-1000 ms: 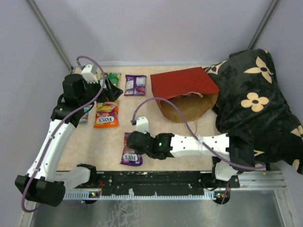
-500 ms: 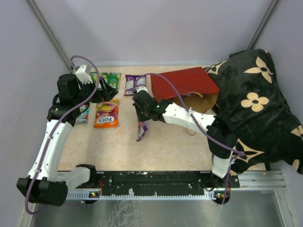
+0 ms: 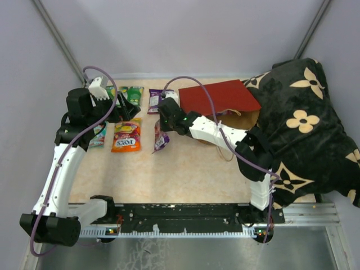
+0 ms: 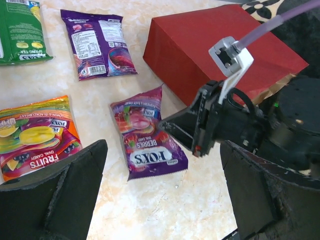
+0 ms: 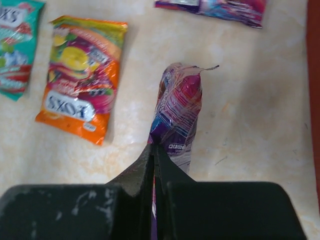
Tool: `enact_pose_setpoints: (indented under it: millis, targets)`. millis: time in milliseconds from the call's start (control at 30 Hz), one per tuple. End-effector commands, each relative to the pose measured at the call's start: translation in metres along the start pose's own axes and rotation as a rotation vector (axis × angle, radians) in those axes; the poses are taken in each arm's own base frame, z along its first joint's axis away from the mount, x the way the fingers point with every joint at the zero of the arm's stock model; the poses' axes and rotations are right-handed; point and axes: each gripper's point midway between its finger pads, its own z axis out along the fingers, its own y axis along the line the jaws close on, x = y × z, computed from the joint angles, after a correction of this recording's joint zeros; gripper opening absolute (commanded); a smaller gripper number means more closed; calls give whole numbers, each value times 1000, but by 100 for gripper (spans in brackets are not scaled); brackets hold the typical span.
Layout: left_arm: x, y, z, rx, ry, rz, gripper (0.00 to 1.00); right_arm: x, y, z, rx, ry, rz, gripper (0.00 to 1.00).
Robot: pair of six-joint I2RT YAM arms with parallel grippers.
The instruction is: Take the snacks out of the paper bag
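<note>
My right gripper (image 3: 163, 127) is shut on the edge of a purple Fox's berries snack packet (image 3: 160, 140), which hangs slanting down to the table just left of the paper bag (image 3: 219, 98). The right wrist view shows the jaws (image 5: 154, 146) pinched together on that purple packet (image 5: 179, 107). The bag lies on its side, red face up, with its brown mouth (image 3: 225, 128) toward me. My left gripper (image 3: 125, 110) hovers open over the back left; its wide-apart fingers (image 4: 55, 195) frame the held purple packet (image 4: 147, 137) and the right gripper (image 4: 175, 127).
Other snacks lie flat at the back left: an orange packet (image 3: 126, 136), a green one (image 3: 134, 93), a second purple one (image 3: 158, 100) and a teal one (image 3: 98, 135). A black flowered pillow (image 3: 304, 124) fills the right side behind the bag.
The right arm has swung from the front of the table to the back left, carrying the purple packet up beside the orange one. The left gripper has drawn slightly back and left.
</note>
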Motion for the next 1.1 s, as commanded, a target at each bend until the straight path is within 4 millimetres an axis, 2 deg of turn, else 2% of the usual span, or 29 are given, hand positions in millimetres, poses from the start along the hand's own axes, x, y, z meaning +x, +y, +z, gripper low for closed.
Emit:
enact_pose_setpoints:
  millis: [0, 100, 167, 367, 567, 600, 633, 667, 700, 733, 767, 800, 900, 967, 1067]
  targets:
    - [-1, -4, -4, 28, -10, 16, 100, 4, -34, 32, 110, -64, 142, 0]
    - [1, -4, -2, 33, -1, 16, 100, 30, -44, 49, 151, -3, 162, 0]
    - [3, -3, -1, 33, 3, 19, 100, 38, -49, 56, 170, 12, 173, 0]
    - [6, -2, 1, 38, 13, 19, 100, 36, -57, 67, 232, -9, 180, 0]
    - [11, 0, 5, 44, 27, 15, 100, 26, -53, 79, 217, -15, 166, 0]
    - [12, 0, 5, 44, 29, 15, 100, 23, -52, 79, 207, -16, 161, 5]
    - [11, 0, 5, 44, 28, 17, 100, 19, -47, 79, 182, -15, 144, 19]
    - [11, 0, 5, 45, 28, 18, 100, 14, -39, 76, 141, -12, 115, 39]
    - [11, 0, 5, 45, 28, 22, 100, 8, -29, 71, 86, -16, 80, 57]
    - [10, 0, 4, 43, 27, 27, 100, 0, -20, 62, 37, -34, 64, 71]
    - [9, 1, 4, 36, 24, 31, 100, -8, -13, 51, 7, -56, 61, 82]
    - [8, 4, 3, 21, 17, 33, 100, -22, -6, 37, -21, -93, 62, 88]
    - [1, 6, -2, -3, -18, 43, 100, -57, 7, -12, -79, -171, 52, 96]
    - [-3, 5, -6, -7, -41, 51, 100, -72, 15, -47, -134, -206, 39, 98]
    - [-4, 6, -6, -12, -46, 62, 100, -66, 23, -98, -216, -256, 25, 99]
